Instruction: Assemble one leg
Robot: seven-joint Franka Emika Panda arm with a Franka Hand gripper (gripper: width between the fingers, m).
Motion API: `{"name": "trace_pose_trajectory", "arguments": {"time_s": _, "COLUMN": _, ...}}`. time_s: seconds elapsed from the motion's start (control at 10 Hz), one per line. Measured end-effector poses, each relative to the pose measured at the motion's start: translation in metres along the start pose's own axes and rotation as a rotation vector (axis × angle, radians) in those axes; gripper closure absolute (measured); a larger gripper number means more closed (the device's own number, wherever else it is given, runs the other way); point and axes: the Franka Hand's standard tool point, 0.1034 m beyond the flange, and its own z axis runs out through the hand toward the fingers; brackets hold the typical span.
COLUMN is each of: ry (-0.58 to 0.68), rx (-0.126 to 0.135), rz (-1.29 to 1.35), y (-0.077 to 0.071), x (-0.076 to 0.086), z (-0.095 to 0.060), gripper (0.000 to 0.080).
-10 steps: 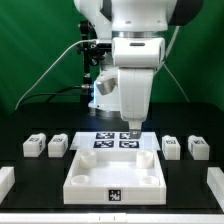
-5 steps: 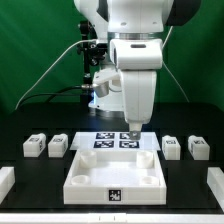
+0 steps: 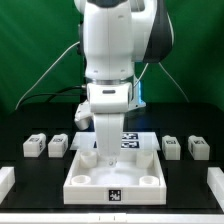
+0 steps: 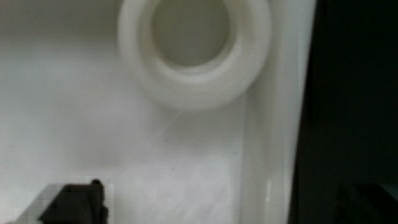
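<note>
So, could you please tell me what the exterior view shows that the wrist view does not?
Only the exterior view shows the arm, the four legs in pairs on either side of the tray, and part of the marker board. Only the wrist view shows one round pocket close up and a dark finger. Both show the tray.
</note>
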Motion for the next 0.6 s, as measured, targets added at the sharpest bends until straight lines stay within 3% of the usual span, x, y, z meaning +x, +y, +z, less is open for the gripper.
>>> {"name": "trace_pose_trajectory", "arguments": {"time_s": 0.1, "ry": 0.000, "rx": -0.003, "rz": 0.000, "y": 0.0010, "x": -0.0001, "z": -0.0016, "gripper": 0.0150}}
{"name": "trace_pose_trajectory", "arguments": {"time_s": 0.2, "ry": 0.000, "rx": -0.001, "rz": 0.001, "y": 0.0004, "x": -0.0001, "z": -0.0008, "gripper": 0.0256}}
{"name": "trace_pose_trajectory", "arguments": {"time_s": 0.3, "ry": 0.000, "rx": -0.001, "rz": 0.001, "y": 0.0002, "x": -0.0001, "z": -0.0006, "gripper": 0.0256}}
{"name": "trace_pose_trajectory", "arguments": {"time_s": 0.5, "ry": 0.000, "rx": 0.000, "rz": 0.001, "y": -0.0001, "x": -0.0001, "z": -0.0004, "gripper": 0.0617}}
{"name": "trace_pose_trajectory", "arguments": {"time_s": 0.6, "ry": 0.000, "rx": 0.000, "rz": 0.001, "y": -0.0001, "x": -0.0001, "z": -0.0003, "gripper": 0.0734}}
